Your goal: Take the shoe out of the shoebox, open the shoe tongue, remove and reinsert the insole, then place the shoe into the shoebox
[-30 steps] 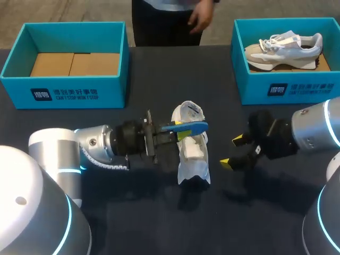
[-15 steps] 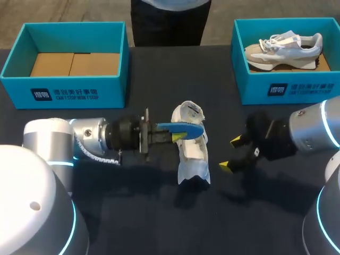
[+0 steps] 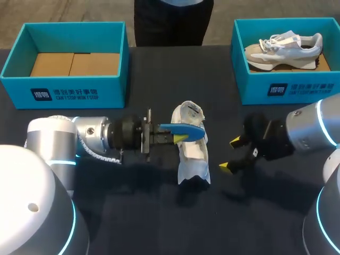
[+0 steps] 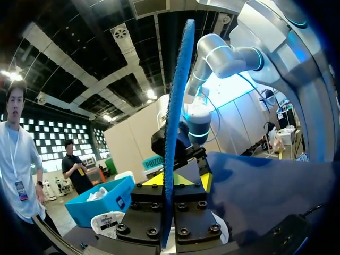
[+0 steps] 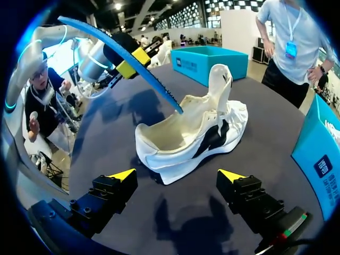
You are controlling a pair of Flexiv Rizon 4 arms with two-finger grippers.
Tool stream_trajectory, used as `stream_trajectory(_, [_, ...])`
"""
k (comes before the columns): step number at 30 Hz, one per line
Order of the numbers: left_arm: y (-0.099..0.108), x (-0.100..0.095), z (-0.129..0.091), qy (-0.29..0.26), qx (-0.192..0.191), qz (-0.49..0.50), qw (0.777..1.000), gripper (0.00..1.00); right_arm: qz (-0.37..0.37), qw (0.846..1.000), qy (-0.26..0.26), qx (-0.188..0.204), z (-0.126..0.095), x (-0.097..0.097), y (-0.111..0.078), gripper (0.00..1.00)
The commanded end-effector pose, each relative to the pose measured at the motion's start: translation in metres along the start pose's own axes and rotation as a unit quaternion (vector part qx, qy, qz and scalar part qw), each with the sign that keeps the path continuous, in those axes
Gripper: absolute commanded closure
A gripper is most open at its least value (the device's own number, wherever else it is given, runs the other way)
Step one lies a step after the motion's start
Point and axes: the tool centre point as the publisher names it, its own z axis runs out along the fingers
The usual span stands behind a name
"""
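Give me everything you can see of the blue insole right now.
The insole is a thin, blue, slightly curved, foam-like strip, clamped near its middle in the left gripper. It hangs above the table, one tip pointing into the open mouth of the white shoe; whether they touch is unclear.

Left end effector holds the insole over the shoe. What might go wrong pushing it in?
The shoe sits unheld, the open right end effector beside it: a push may slide or tip it. The thin insole juts well past the left end effector and could buckle at the opening.
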Motion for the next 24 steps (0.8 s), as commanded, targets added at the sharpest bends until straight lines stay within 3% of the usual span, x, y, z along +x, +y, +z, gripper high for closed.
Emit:
stream_trajectory(1, [0.005,0.004,0.006,-0.002,0.000,0.001,1.000,1.00,0.001,1.000,-0.004,0.004,0.006,0.000,0.001,0.00])
stream_trajectory(24, [0.030,0.014,0.012,-0.007,-0.015,0.009,1.000,1.00,-0.013,1.000,-0.003,-0.009,0.003,-0.001,0.002,0.00])
